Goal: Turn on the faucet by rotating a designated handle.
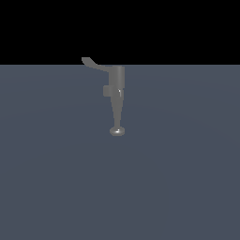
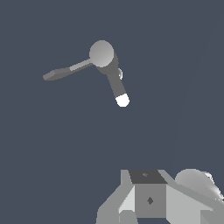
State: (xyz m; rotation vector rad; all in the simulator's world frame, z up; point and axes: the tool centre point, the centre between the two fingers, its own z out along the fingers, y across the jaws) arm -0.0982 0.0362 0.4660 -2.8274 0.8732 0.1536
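Gripper (image 2: 151, 205) was only partly visible in wrist view, absent from exterior view; couldn't tell how open it was, nothing seen held. It sat well apart from faucet (image 1: 116, 96). Handle (image 1: 95, 64) projected toward the exterior view's left. Best approach, judged: reach flared end, push sideways around body. No writing or labels readable.

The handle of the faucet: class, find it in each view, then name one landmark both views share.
Exterior view: the handle projects from the faucet top toward the exterior view's left.
Wrist view: the handle extends sideways from the round cap.
Shared landmark: the spout's rounded tip.
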